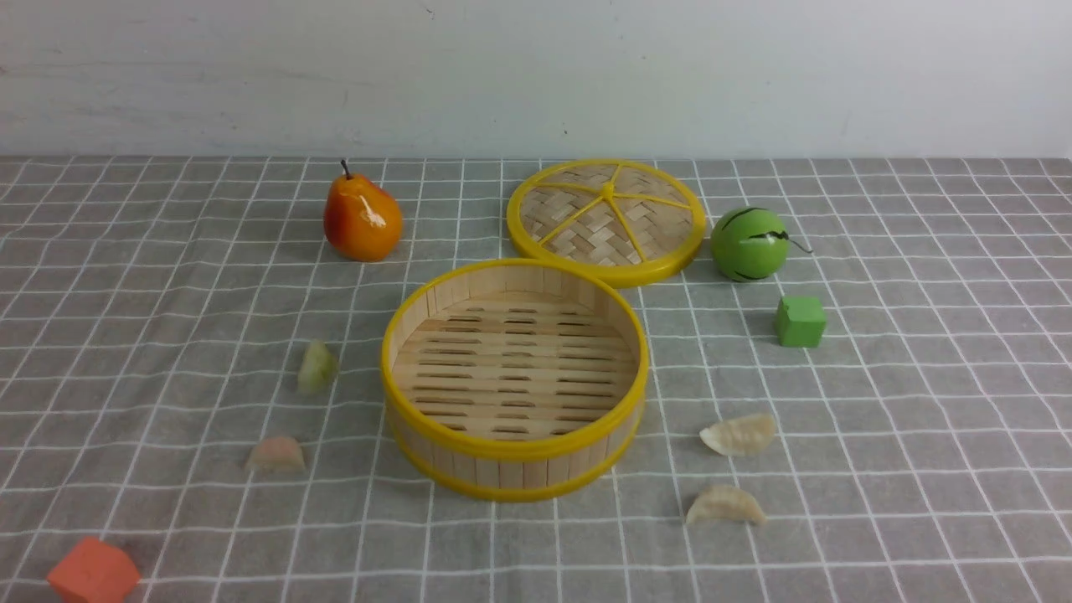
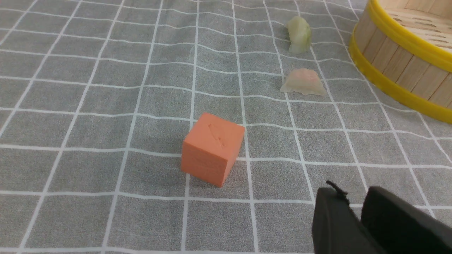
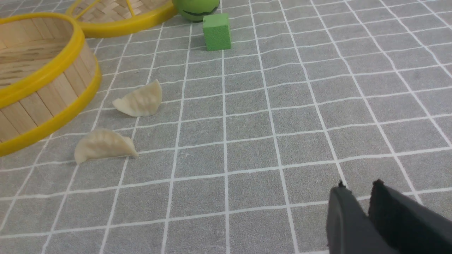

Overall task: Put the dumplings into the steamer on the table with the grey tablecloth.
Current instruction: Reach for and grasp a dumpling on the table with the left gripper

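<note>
The steamer stands empty in the middle of the grey tablecloth. Left of it lie the pale green dumpling and the pale pink dumpling; both show in the left wrist view, green and pink. Right of it lie two cream dumplings, also in the right wrist view. My left gripper is part open and empty, low over the cloth near the orange cube. My right gripper is part open and empty, well apart from the cream dumplings. Neither gripper shows in the front view.
The flat woven lid lies behind the steamer. A pear stands at the back left, a green ball and a green cube at the right. An orange cube sits at the front left.
</note>
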Available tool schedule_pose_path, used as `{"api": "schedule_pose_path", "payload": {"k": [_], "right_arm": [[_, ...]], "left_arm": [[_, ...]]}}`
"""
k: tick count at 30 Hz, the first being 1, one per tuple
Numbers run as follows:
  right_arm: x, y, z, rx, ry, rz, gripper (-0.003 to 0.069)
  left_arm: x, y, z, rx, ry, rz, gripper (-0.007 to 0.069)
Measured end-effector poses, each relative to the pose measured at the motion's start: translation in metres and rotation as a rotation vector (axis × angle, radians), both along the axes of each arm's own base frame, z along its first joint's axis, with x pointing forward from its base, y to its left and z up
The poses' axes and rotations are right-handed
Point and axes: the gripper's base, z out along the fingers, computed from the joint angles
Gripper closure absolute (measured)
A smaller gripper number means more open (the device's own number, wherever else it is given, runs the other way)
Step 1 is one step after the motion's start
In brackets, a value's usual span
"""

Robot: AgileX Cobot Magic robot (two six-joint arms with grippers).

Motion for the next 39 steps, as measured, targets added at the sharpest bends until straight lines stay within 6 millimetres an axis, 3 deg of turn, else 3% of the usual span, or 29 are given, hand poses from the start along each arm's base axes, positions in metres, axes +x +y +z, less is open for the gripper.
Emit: {"api": "schedule_pose_path", "payload": {"k": [39], "right_arm": [[0.0001,0.0000,0.0004,0.000,-0.005,0.000,0.0509]], "left_arm": [[0.0000,0.0000,0.0001,0.000,-0.001,0.000,0.0479]]}}
